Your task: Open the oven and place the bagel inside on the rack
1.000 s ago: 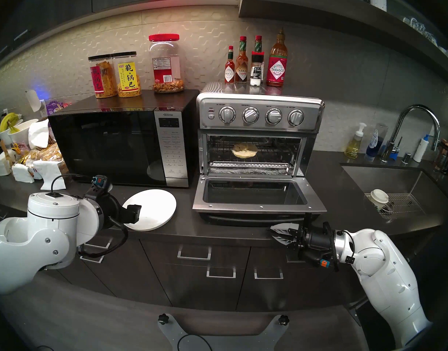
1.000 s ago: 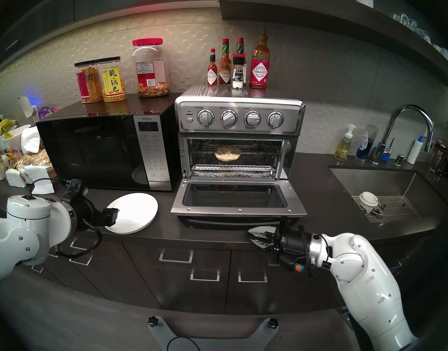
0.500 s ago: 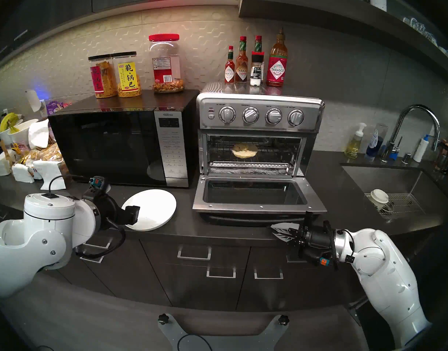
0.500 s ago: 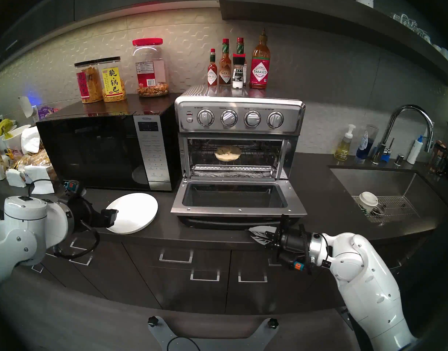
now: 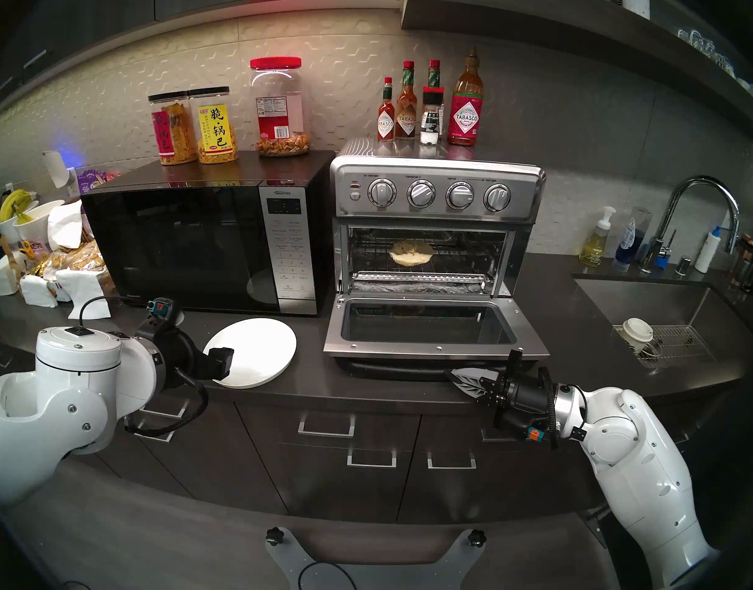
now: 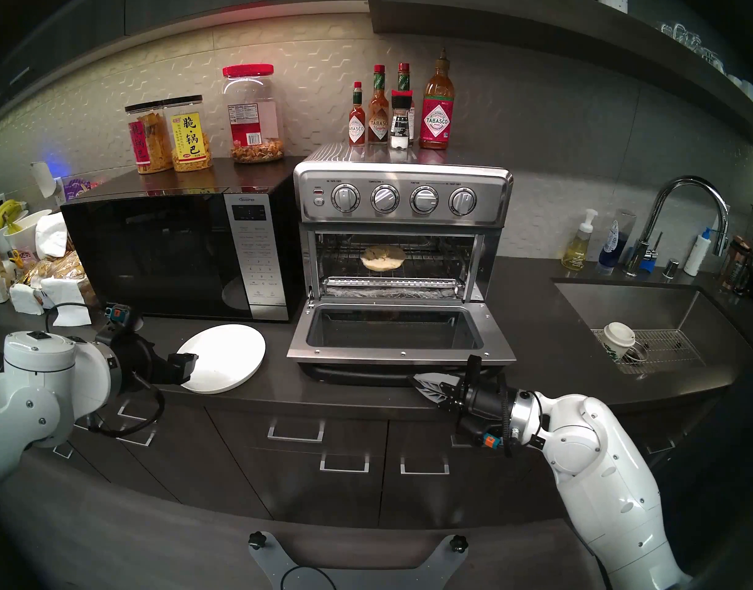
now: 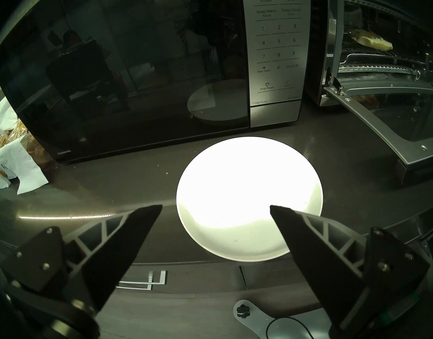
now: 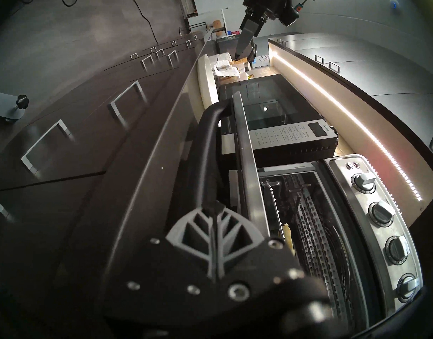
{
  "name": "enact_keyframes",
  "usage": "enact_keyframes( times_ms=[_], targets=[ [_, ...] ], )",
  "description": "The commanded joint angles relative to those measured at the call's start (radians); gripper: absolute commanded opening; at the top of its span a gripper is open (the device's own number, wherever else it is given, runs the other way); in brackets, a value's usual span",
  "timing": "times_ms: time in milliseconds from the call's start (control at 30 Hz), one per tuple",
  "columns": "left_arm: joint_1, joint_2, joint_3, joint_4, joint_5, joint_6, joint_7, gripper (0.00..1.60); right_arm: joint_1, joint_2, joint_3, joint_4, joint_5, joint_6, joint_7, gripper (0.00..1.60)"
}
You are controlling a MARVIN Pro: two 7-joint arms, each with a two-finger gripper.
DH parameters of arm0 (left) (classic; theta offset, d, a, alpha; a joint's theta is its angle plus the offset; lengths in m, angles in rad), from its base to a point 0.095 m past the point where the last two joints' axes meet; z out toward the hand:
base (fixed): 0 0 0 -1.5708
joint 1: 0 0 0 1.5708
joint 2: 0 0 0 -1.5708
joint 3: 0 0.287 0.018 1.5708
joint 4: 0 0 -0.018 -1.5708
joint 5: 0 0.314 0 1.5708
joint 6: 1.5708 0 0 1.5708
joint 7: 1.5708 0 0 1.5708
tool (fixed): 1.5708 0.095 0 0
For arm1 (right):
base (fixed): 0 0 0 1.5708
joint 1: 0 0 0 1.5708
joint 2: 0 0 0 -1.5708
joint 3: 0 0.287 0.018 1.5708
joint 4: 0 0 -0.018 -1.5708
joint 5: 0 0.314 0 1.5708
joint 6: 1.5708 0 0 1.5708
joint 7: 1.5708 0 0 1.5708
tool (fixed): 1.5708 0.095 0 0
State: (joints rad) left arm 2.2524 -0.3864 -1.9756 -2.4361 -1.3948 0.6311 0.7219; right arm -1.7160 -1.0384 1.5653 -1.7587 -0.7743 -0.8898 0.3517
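A dark kitchen surface point(image 5: 408, 391) runs from the left edge, crowded with napkins and snack bags, to a sink point(image 5: 647, 308) set into its right end.

Near the front left edge, the left pincer point(image 7: 215, 208) hangs released, its two fingers spread wide and holding nothing, over the near rim of a bare round white plate point(image 5: 255, 350). The plate sits on the surface close to the front edge, just in front of a black microwave point(image 5: 196, 244) that stands against the back edge. Three snack jars point(image 5: 213, 125) stand on top of the microwave.

Just right of the microwave stands the oven point(image 5: 436, 193), stainless steel with four knobs across its top. Its glass door point(image 5: 434, 329) is folded down flat toward the front edge. Inside, the bagel point(image 5: 411, 253) lies on the rack point(image 5: 464, 257), left of the cavity's middle, above a ridged metal strip point(image 5: 417, 276). Sauce bottles point(image 5: 430, 104) stand on the oven's top.

At the front edge, just below the door's right corner, the right pincer point(image 5: 466, 378) points left with its fingers clenched together, empty. In the right wrist view its closed tip sits against or just beside the door's black bar handle point(image 8: 205, 145); contact cannot be told
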Motion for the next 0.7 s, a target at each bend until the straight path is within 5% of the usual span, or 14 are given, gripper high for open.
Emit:
enact_keyframes(
  times_ms=[0,667],
  targets=[
    [0.000,-0.012,-0.025,-0.007,0.016,-0.004,-0.011,1.60,0.047,-0.041,-0.019,-0.024,-0.009,0.016,-0.017,0.00],
    [0.010,-0.033,-0.037,-0.007,0.045,0.001,-0.046,1.60,0.185,-0.044,-0.056,0.009,0.010,0.063,0.066,0.00]
  ],
)
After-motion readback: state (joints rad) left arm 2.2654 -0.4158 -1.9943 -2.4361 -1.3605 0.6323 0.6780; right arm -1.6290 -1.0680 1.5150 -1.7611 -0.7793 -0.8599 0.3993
